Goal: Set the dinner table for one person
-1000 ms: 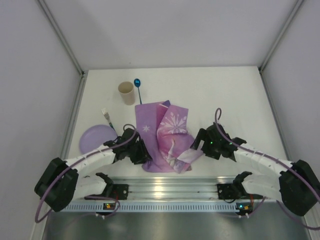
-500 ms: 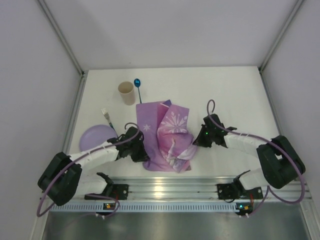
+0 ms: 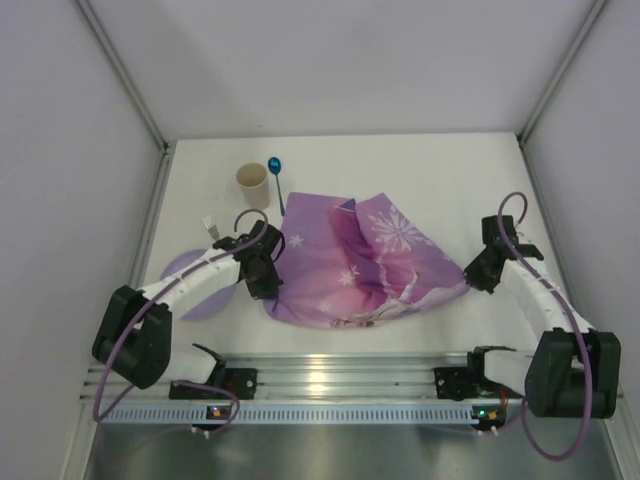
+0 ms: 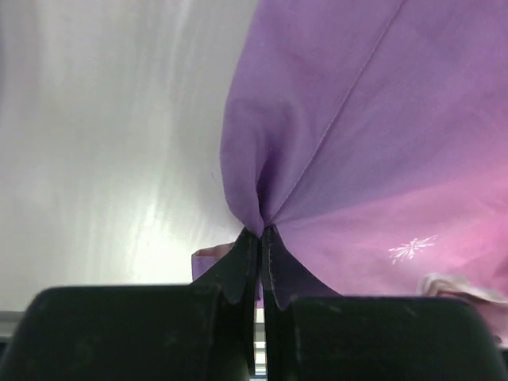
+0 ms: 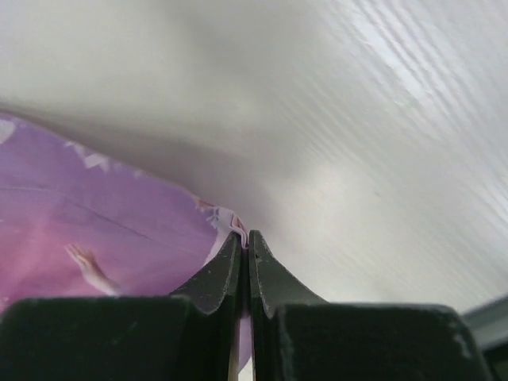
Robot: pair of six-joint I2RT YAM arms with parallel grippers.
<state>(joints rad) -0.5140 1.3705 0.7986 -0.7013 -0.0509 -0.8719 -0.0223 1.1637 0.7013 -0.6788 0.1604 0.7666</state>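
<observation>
1. You are early in the job. The purple-pink cartoon-princess placemat (image 3: 360,270) lies half spread and rumpled at the centre of the large plain white dinner table (image 3: 430,170), which fills the middle of the overhead frame. The round lilac plate (image 3: 178,272), metal fork (image 3: 210,224), blue spoon (image 3: 275,165) and beige paper cup (image 3: 252,183) wait unplaced at left.
2. Your wrist views show what the overhead view cannot: the left gripper (image 4: 260,234) and right gripper (image 5: 244,238) are each clamped on a placemat edge.

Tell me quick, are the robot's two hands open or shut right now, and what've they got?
Left gripper: shut, pinching the near-left edge of the purple placemat.
Right gripper: shut, pinching the purple placemat's right end.
</observation>
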